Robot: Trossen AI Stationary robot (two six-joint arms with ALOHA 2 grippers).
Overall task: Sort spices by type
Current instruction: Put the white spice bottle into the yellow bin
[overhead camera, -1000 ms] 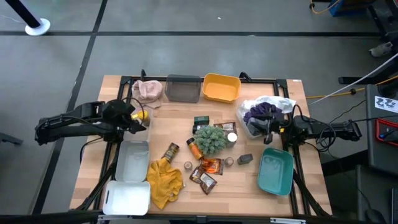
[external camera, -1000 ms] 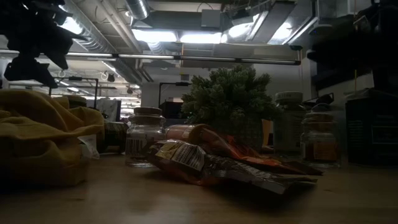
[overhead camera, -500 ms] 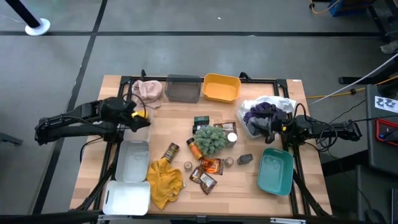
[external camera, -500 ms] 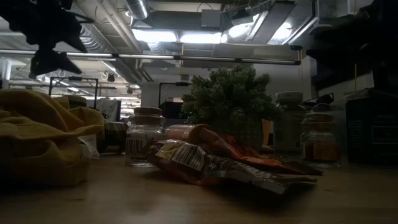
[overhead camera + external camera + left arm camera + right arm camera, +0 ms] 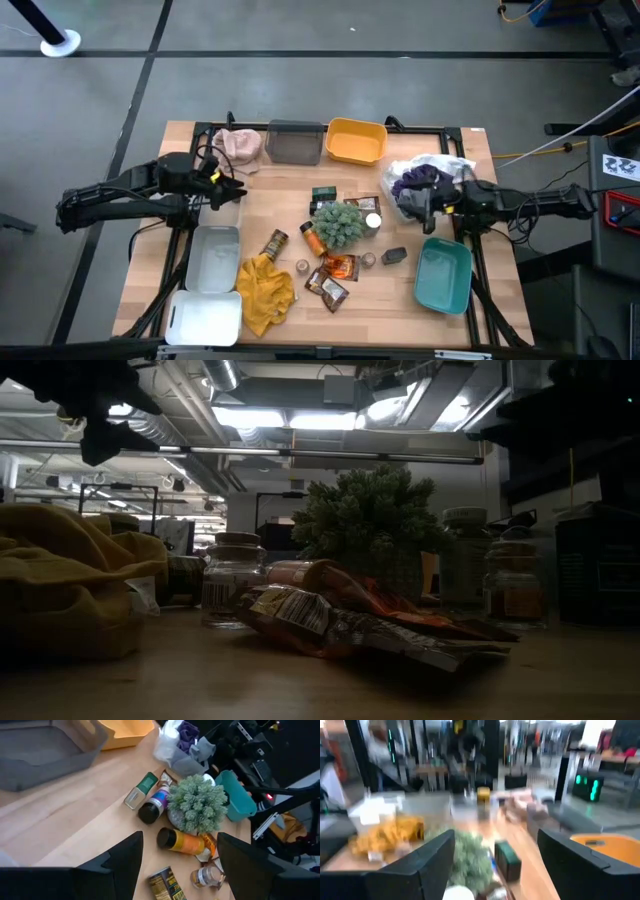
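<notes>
The spices lie in the middle of the table around the green plant ball: a brown bottle, an orange bottle, glossy packets, small grey jars, a white-capped jar and dark boxes. The left wrist view shows the orange bottle and a dark-capped bottle below my left gripper. My left gripper hangs open above the table's left part. My right gripper is open beside the plastic bag, off to the right of the spices.
Along the far edge are a pink cloth, a grey bin and a yellow bin. A plastic bag of purple things and a teal bin stand at the right. Two pale trays and the mustard cloth lie near left.
My left gripper has risen and pulled slightly toward the far edge, staying open. My right gripper has moved a little toward the table's middle and lifted; its wrist view is blurred by the motion. No spice has moved.
</notes>
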